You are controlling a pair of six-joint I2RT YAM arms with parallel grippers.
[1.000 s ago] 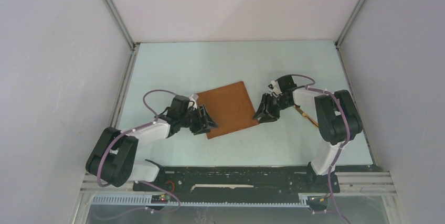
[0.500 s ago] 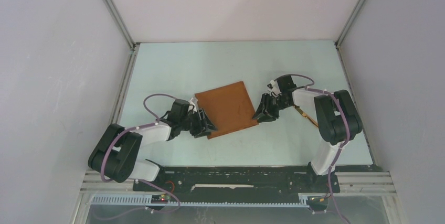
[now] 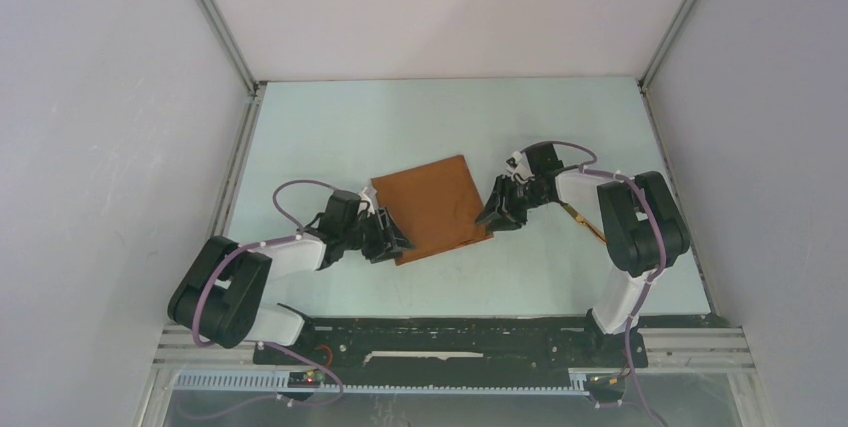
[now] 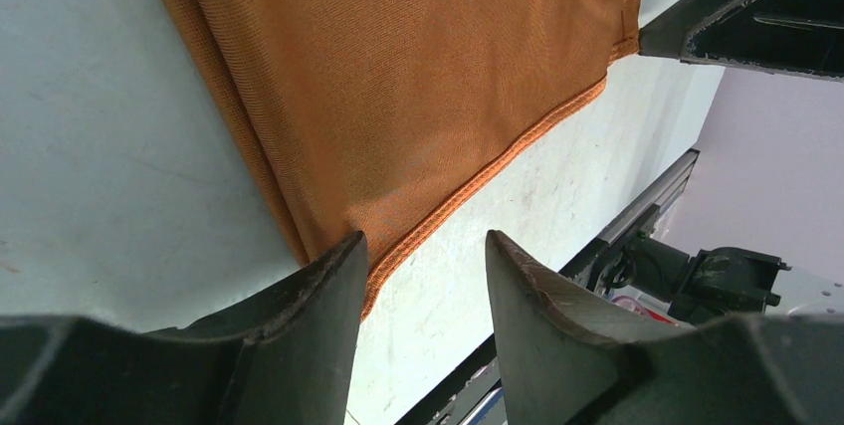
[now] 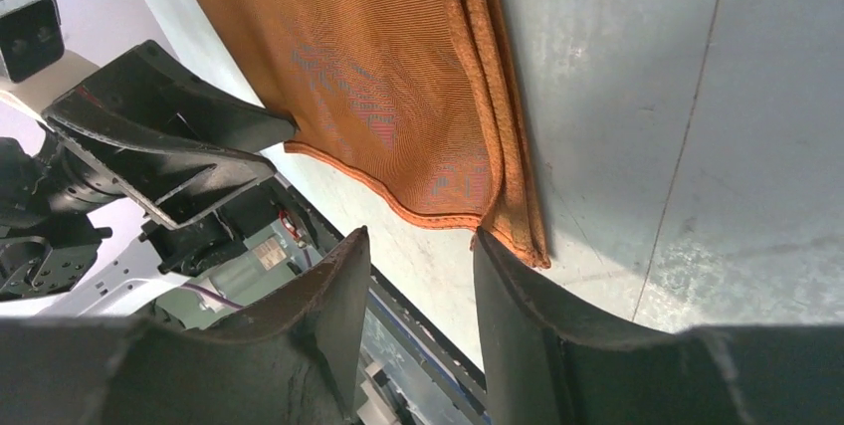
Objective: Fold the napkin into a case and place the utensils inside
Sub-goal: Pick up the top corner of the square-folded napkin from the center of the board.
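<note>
From above, the napkin [image 3: 432, 209] lies flat in the middle of the bench [image 3: 330, 127]. It is close to square and turned a little, with no real long side. The left jaws sit at its near left corner and the right jaws at its near right corner, so each is as close as the other. The thin golden utensils [image 3: 590, 227] peek out behind the right arm, mostly hidden, so I may be wrong about them. In the left wrist view, the left jaws are apart and hold nothing. The cloth corner pokes into the gap, and the cloth spreads away ahead. In the right wrist view, the right jaws are apart too, with a doubled corner just ahead of the gap. I can read no words or labels anywhere.
</note>
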